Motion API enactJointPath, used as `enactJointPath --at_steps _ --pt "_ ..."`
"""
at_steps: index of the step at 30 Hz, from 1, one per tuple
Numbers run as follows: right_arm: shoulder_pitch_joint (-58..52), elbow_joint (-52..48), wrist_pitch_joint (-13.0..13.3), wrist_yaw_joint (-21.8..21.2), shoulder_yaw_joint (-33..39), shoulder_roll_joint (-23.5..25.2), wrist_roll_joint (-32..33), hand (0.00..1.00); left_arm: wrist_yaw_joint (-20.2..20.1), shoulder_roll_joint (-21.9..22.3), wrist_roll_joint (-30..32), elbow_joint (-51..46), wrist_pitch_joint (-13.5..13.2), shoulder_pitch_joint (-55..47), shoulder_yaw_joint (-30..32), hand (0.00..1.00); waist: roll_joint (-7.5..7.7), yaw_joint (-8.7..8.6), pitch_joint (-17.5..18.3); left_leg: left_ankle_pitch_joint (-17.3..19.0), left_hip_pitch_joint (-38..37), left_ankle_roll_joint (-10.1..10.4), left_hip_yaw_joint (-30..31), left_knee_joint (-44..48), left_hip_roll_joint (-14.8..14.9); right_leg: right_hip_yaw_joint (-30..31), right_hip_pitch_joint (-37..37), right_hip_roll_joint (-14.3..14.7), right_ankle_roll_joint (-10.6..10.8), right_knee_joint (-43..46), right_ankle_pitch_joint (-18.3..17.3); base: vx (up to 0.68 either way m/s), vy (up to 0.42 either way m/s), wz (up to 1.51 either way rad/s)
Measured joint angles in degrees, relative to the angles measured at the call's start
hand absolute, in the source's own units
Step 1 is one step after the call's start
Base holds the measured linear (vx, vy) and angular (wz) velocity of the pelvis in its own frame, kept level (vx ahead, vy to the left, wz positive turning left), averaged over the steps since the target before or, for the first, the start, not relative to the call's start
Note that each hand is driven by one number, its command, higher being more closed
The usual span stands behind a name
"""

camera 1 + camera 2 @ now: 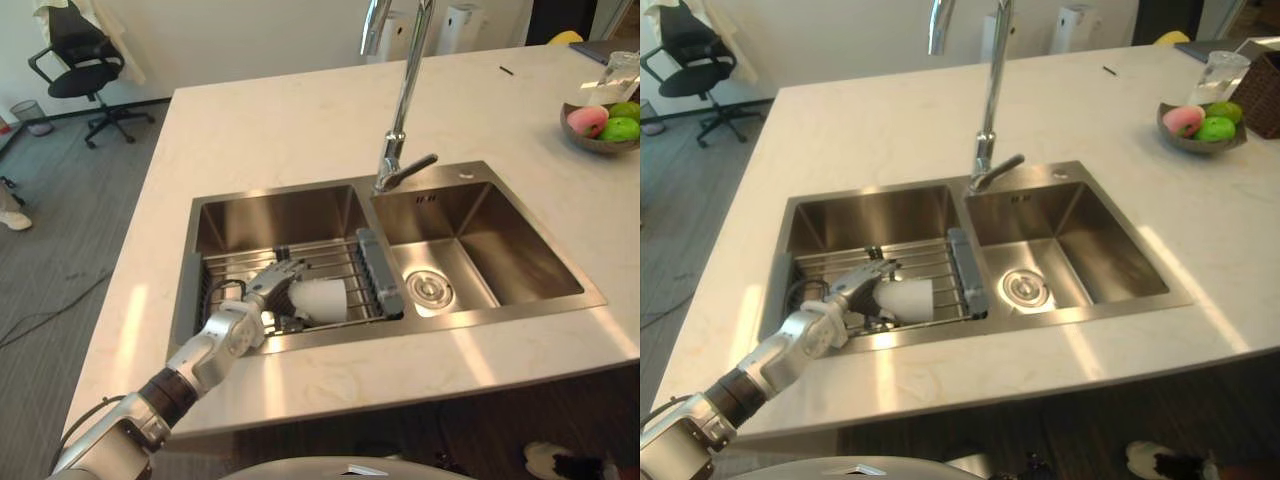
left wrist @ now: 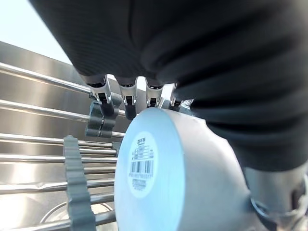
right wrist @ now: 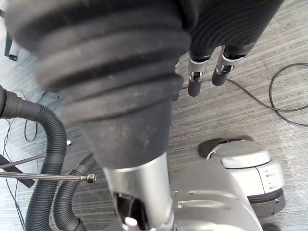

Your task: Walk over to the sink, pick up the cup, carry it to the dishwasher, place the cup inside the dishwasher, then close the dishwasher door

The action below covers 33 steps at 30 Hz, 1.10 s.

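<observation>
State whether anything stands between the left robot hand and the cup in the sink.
Nothing visible does. The left robot hand touches the cup, which lies on its side on the wire rack in the left basin of the sink. Its fingers are spread open beside the cup's base end.

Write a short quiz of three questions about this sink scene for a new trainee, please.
1. True or false: the cup stands upright in the right basin.
2. What does the cup lie on? A) a wire rack B) the counter C) the drain
3. Fill in: the ___ hand is at the cup.

Key: 1 false, it lies on its side in the left basin. 2 A. 3 left; the left hand reaches in from the counter's near edge.
</observation>
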<state>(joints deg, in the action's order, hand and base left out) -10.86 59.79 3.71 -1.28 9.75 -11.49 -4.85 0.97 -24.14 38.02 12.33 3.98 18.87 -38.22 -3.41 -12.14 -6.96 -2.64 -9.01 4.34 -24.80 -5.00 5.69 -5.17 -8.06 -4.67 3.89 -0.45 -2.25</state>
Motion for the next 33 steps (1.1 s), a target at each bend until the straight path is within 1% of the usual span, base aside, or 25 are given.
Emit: enactJointPath --at_steps 7,11,13,16,22,27,33 --pt "-0.3 -0.3 0.4 0.0 -0.2 -0.1 0.0 0.0 0.0 -0.4 4.1 -0.9 -2.4 -0.2 -0.7 0.0 -0.24 -0.07 -0.1 0.0 0.2 0.0 0.4 0.0 0.0 -0.2 0.2 0.0 0.1 0.4 -0.4 0.0 -0.001 0.02" --pt "-0.2 -0.4 0.5 0.0 -0.6 -0.3 0.0 0.0 -0.2 -2.5 5.8 -5.5 -2.5 -0.1 -2.8 0.0 -0.27 -0.16 -0.2 0.1 0.2 0.1 0.9 0.0 0.0 -0.4 0.2 0.0 0.1 0.9 -0.9 0.0 0.0 0.06" --pt "-0.2 -0.3 0.5 0.0 -0.8 -0.4 0.0 0.0 -0.9 -3.1 6.1 -7.6 -2.5 -0.1 -3.4 0.0 -0.31 -0.16 -0.2 0.1 0.3 0.1 0.9 0.0 0.0 -0.5 0.2 0.0 0.0 0.9 -1.0 0.0 0.0 0.0" --pt "-0.1 -0.4 0.7 0.0 -1.8 -0.7 0.0 0.0 -2.6 -4.4 6.1 -10.6 -2.5 0.2 -6.1 0.0 -0.4 -0.45 -0.2 0.2 0.4 0.2 1.1 0.0 0.0 -0.4 0.3 0.0 0.0 0.9 -1.0 0.0 0.0 0.0" --pt "0.0 -0.4 1.2 0.0 -2.6 -1.4 0.0 0.0 -4.9 -5.8 6.0 -12.0 -1.6 3.1 -9.1 0.0 -0.98 -0.69 -0.5 0.2 0.4 0.2 1.1 0.0 -0.1 -0.4 0.4 0.0 -0.1 1.0 -1.1 0.0 0.0 0.0" --pt "-0.1 -0.3 1.3 0.0 -2.5 -1.5 0.1 0.0 -6.5 -6.3 5.9 -12.6 -1.0 3.9 -9.3 0.0 -1.21 -1.12 -0.6 0.2 0.3 0.2 1.0 0.0 -0.1 -0.2 0.5 0.0 -0.1 1.2 -1.1 0.0 0.0 0.0" --pt "-0.2 -0.3 1.7 -0.7 -1.4 -1.5 0.1 0.0 -6.1 -6.3 4.8 -11.8 0.0 4.0 -9.3 0.0 -1.7 -1.42 -0.9 0.2 0.0 0.2 0.6 0.0 -0.1 0.3 0.5 0.0 -0.2 1.4 -1.1 -0.01 -0.002 -0.02"
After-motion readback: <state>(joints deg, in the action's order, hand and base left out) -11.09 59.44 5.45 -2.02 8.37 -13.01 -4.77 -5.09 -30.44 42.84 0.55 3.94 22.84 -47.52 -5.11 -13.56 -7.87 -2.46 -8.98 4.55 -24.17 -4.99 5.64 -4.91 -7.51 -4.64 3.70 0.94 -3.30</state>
